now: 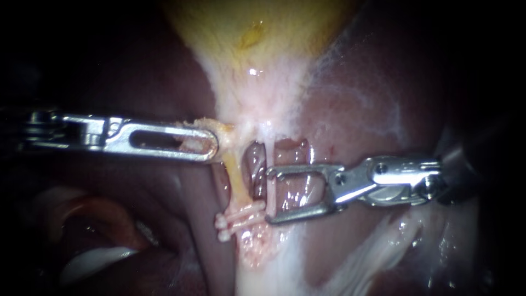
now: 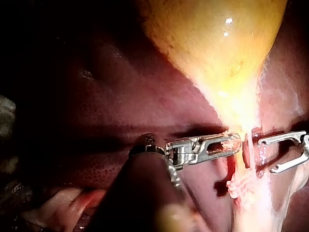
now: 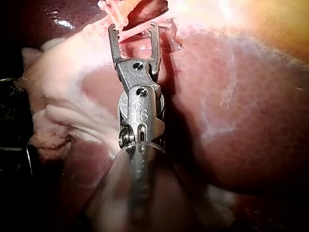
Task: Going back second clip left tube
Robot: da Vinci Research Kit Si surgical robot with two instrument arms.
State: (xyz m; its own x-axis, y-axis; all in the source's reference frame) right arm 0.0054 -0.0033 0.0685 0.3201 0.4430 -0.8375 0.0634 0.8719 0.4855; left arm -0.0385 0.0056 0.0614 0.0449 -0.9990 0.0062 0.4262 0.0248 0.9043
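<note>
Two clips (image 1: 235, 218) sit across the left tube (image 1: 237, 183); my right instrument (image 1: 271, 194), jaws apart and empty, has only to withdraw; my left instrument (image 1: 212, 143) is clamped on the gallbladder (image 1: 257, 33) neck.

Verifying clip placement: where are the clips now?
Endoscope view, lower centre: the clips cross the tube, below the left instrument, jaws shut on tissue, and at the lower tip of the right instrument, jaws open.

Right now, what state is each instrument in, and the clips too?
Left instrument: jaws shut on tissue just below the gallbladder.
Right instrument: jaws open, nothing held, tips next to the clips.
Clips: closed across the tube.
</note>
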